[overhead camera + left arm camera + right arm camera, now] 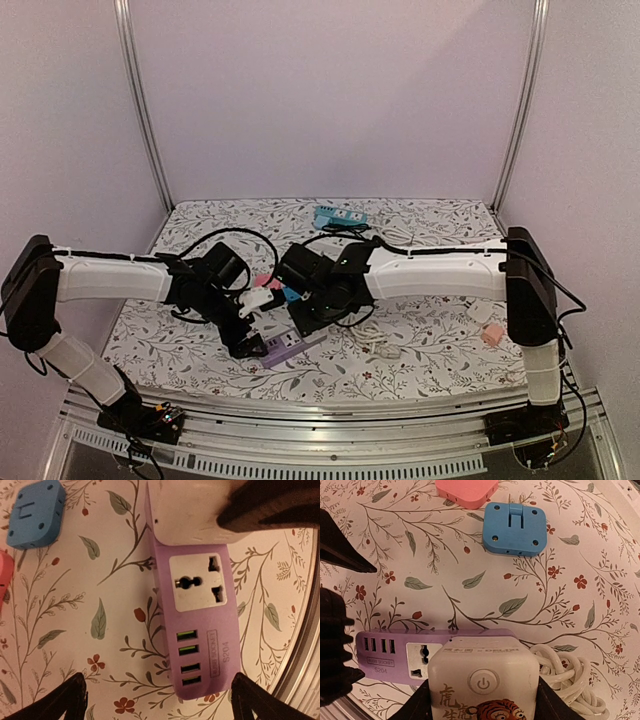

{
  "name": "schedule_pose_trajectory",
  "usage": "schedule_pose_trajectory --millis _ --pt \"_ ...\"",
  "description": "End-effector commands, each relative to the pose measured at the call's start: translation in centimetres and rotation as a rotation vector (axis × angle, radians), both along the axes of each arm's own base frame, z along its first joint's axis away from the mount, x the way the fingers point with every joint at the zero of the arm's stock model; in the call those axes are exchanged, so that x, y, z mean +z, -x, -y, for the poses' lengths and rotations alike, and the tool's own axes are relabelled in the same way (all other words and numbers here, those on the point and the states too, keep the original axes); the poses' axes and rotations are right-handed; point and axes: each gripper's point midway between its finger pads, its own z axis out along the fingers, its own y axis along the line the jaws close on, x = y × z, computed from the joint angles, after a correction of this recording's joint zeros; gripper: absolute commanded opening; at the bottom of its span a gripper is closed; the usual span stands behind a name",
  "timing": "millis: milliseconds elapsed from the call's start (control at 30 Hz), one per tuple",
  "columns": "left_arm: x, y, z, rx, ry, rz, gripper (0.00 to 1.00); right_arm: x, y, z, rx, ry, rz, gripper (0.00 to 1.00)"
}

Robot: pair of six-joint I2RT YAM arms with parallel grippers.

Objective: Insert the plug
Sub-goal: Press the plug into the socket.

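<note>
A purple power strip (200, 630) lies flat on the floral table, with one free white socket and several USB ports. It also shows in the right wrist view (385, 657) and the top view (285, 345). My right gripper (482, 711) is shut on a white cube plug (482, 680) with a tiger print. The plug stands on the strip beside the free socket, and its pins are hidden. My left gripper (157, 702) is open, its fingers on either side of the strip's USB end, the left one well clear of it.
A blue adapter (514, 527) and a pink adapter (465, 490) lie just beyond the strip. A coiled white cable (570, 675) lies at the strip's right end. The table's metal front rail (305, 645) runs close to the strip.
</note>
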Motion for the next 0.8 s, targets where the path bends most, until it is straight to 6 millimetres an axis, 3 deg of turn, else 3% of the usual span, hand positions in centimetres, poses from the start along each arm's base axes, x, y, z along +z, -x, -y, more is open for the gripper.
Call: schedule_pose_trajectory --millis 0,133,200,333,500,633,767 --pt "-0.1 -0.6 -0.3 0.019 -0.012 -0.014 0.99 -14.9 6.5 11.8 0.024 0.524 -0.299 0.00" --pt "-0.2 -0.8 -0.4 0.021 -0.017 -0.021 0.99 -15.8 7.0 13.0 0.055 0.607 -0.328 0.00" --pt "0.0 -1.2 -0.6 0.036 -0.010 -0.026 0.99 -15.6 6.5 12.0 0.087 0.629 -0.320 0.00" --pt "0.7 -2.3 -1.6 0.084 0.014 -0.033 0.99 -17.0 6.6 11.0 0.122 0.615 -0.357 0.00" --pt "0.6 -2.7 -2.5 0.114 0.018 -0.045 0.99 -19.5 7.2 13.4 0.110 0.690 -0.393 0.00" --pt "0.6 -3.3 -2.6 0.130 0.025 -0.049 1.00 -19.7 6.8 13.6 0.129 0.710 -0.394 0.00" --pt "0.8 -3.7 -2.9 0.140 0.026 -0.049 1.00 -21.1 7.0 14.9 0.150 0.762 -0.425 0.00"
